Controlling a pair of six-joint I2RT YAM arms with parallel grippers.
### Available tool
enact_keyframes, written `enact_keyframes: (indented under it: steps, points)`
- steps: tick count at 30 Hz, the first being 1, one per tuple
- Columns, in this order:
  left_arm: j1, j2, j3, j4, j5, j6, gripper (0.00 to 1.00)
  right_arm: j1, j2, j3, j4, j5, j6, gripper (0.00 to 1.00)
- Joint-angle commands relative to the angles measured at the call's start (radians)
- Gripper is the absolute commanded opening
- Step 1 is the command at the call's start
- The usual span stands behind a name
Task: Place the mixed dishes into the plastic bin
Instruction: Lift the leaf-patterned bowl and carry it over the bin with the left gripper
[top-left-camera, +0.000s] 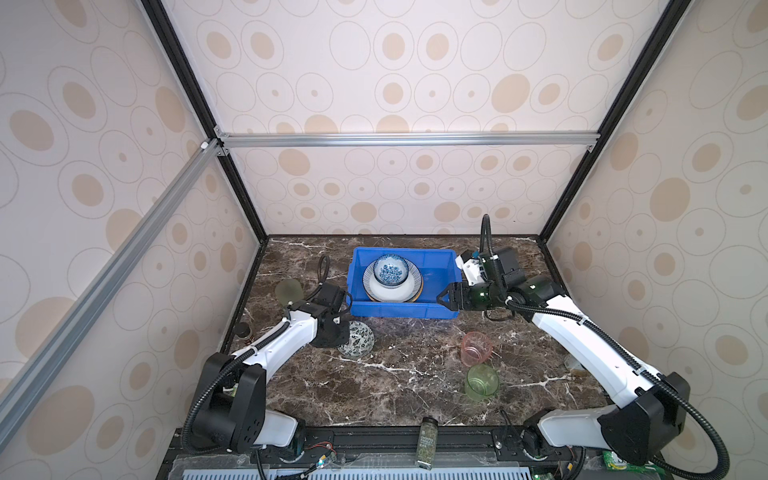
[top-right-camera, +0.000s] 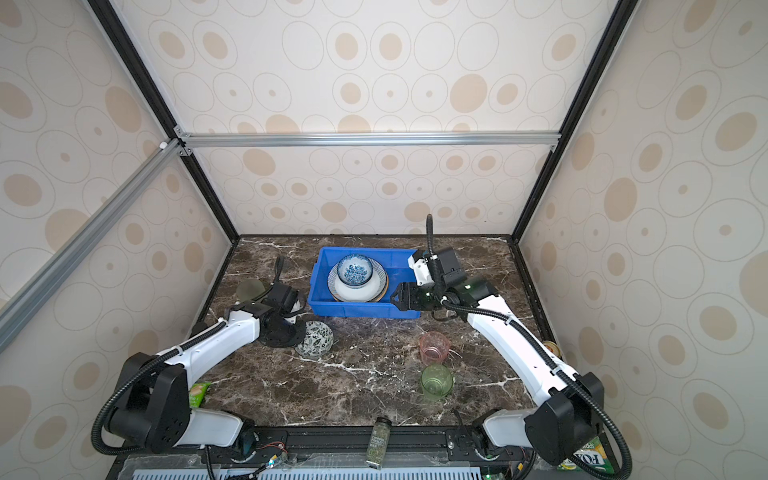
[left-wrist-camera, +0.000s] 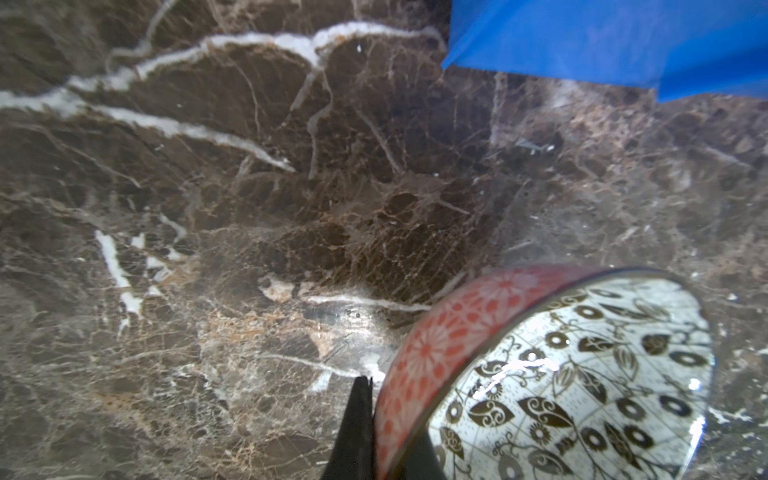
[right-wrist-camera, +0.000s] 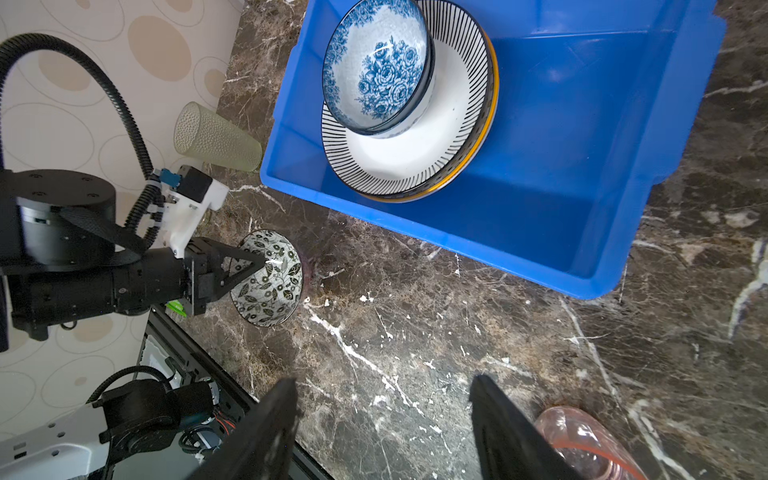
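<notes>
Step in hand: picking up leaf bowl (right-wrist-camera: 276, 286). Left claw (right-wrist-camera: 261, 264) pinched shut on its rim. Bowl tilted on counter (top-left-camera: 374, 395), just beside near-left corner of plastic bin (top-left-camera: 405, 311) (lifted clear or not, can't tell). Bin holds floral bowl (top-left-camera: 390, 270) on striped plate (top-left-camera: 395, 293). Right claw (right-wrist-camera: 386, 432) apart, empty, at bin's near-right corner. Pink cup (top-left-camera: 476, 348) and green cup (top-left-camera: 482, 381) sit out on counter. Next, I reckon: raise bowl above wall, carry inward, lower into free right half, release.
</notes>
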Motion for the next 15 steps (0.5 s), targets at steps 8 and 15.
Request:
enact_keyframes:
  steps: [8, 15]
  points:
    - [-0.013, -0.060, 0.194, -0.104, 0.020, 0.040, 0.00, -0.006, 0.018, 0.042, -0.027, 0.031, -0.033, 0.66]
    - [-0.016, -0.049, 0.312, -0.124, 0.043, 0.059, 0.00, -0.006, 0.011, 0.040, -0.030, 0.037, -0.040, 0.64]
